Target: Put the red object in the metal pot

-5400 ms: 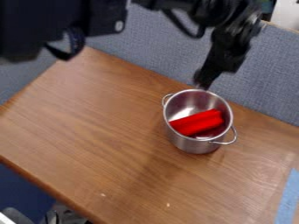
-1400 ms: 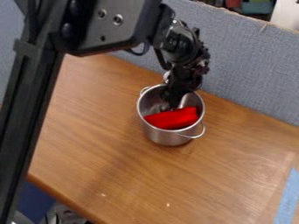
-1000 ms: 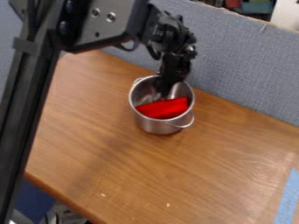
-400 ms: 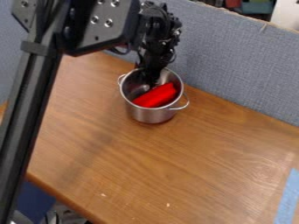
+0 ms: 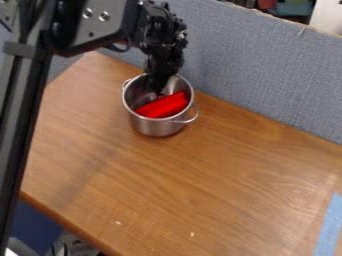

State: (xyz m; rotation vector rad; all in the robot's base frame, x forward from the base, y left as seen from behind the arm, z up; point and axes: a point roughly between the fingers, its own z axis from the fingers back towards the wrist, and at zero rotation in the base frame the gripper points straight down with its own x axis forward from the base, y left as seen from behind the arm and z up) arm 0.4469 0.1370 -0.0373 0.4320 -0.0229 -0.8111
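Could tip the metal pot [image 5: 158,107] near the counter's [image 5: 201,190] far-left edge, dumping the red object [image 5: 164,104], if narrow-jawed gripper [image 5: 162,82] on rim drags.

Wooden table [image 5: 201,190] with a warm brown grain, its surface spreading below and to the right of the end effector and ending in a rounded edge at lower left. Behind the end effector and along the table's far side stands a grey-blue fabric partition [image 5: 287,70]. Dark blue floor or covering [image 5: 20,215] shows past the table's lower left edge. A pale blue patch [image 5: 334,235] sits at lower right. Lighting is even and soft.
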